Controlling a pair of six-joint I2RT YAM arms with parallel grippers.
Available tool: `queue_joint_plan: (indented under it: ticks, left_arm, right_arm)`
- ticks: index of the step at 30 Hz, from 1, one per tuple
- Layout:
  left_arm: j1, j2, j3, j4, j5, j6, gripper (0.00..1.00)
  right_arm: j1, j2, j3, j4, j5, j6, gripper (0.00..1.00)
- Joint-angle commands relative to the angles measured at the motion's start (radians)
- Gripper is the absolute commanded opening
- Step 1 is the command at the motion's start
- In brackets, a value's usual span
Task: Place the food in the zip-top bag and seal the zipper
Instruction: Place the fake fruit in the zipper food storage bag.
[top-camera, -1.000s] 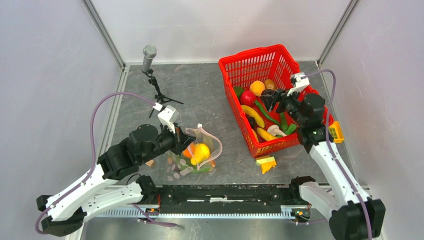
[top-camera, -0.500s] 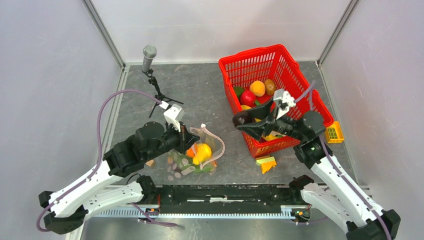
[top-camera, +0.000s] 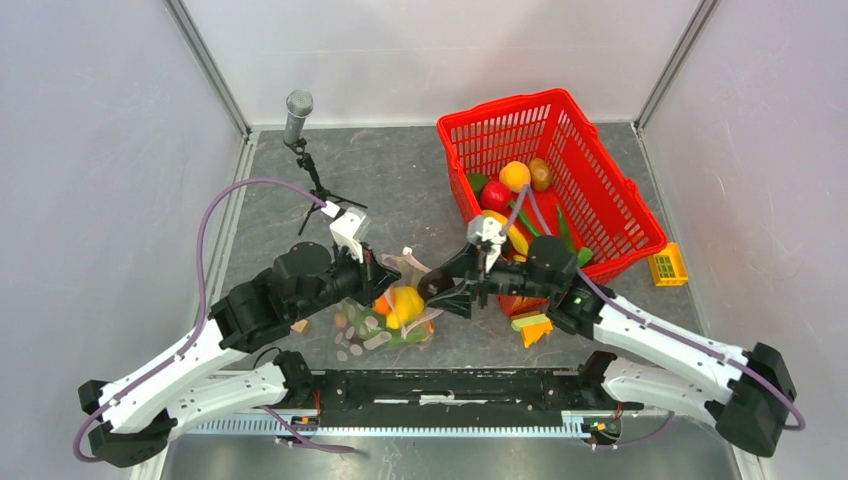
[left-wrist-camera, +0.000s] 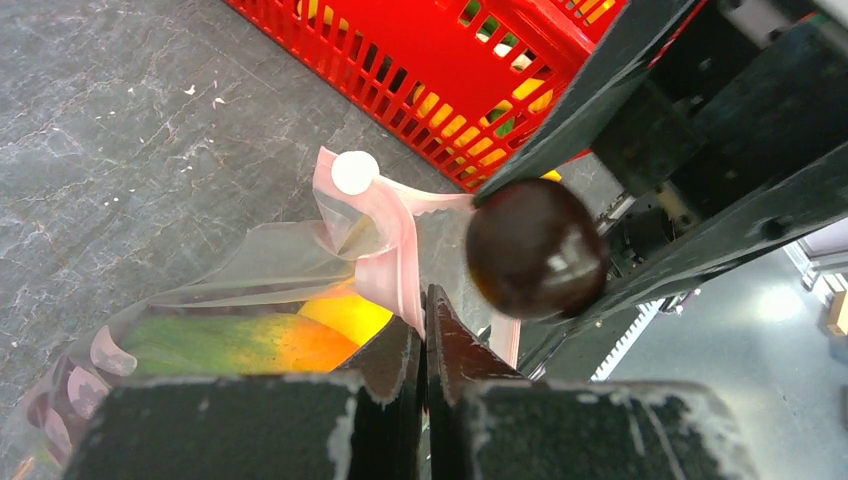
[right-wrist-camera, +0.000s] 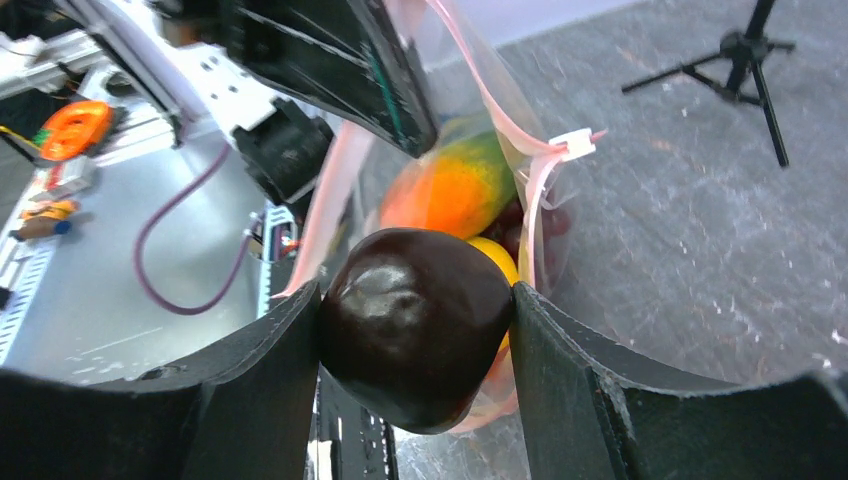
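top view: two arms are seen meeting over the middle of a grey table (top-camera: 400, 190). the right gripper (top-camera: 440, 285) is held wide around a dark round fruit (top-camera: 436, 284), which is held just beside the right rim of the zip-top bag (top-camera: 365, 330). the left gripper (top-camera: 373, 282) is clamped on the bag's opposite edge, so the mouth is held up and open. orange and yellow food (top-camera: 404, 301) is seen already inside the bag. a red basket (top-camera: 600, 180) holding more pieces is set to the right, apart from the bag. a microphone (top-camera: 298, 105) on a small tripod is stood behind.

left wrist view: the two fingers are pressed together, and the pale-pink zipper (left-wrist-camera: 398, 250) is pinched between them. the dark fruit is seen above and to the right of the mouth, gripped by the other arm's black fingers. a green-and-orange piece (left-wrist-camera: 240, 342) is seen through the clear plastic.

right wrist view: the dark fruit is framed by both fingers in the foreground. the open mouth is seen just beyond it, with a white slider tab (right-wrist-camera: 572, 143) on the pink strip.

the mouth is judged to lie just left of and below the right gripper. its long axis is judged to run roughly away from the arm bases. a short move leftward and down is therefore judged to be needed before release. the right arm is the nearer one to the fruit, and the bag is steadied by the left.
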Motion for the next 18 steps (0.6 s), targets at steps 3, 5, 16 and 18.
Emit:
queue_joint_plan:
  ticks: [3,5,16,18]
  left_arm:
    - [0.000,0.029,0.097,-0.040,0.044,0.004,0.05]
    - [0.001,0.044,0.124,-0.089,0.068,-0.001,0.04]
    - [-0.001,0.080,0.220,-0.200,0.122,-0.011,0.02]
    - [-0.001,0.072,0.215,-0.186,0.122,-0.010,0.02]
  right_arm:
    - [0.134,0.129,0.103,-0.028,0.288,-0.071,0.48]
    - [0.177,0.175,0.131,-0.033,0.341,-0.094,0.48]
    - [0.341,0.327,0.201,0.039,0.459,-0.199,0.51]
    - [0.344,0.332,0.182,0.093,0.381,-0.202,0.54]
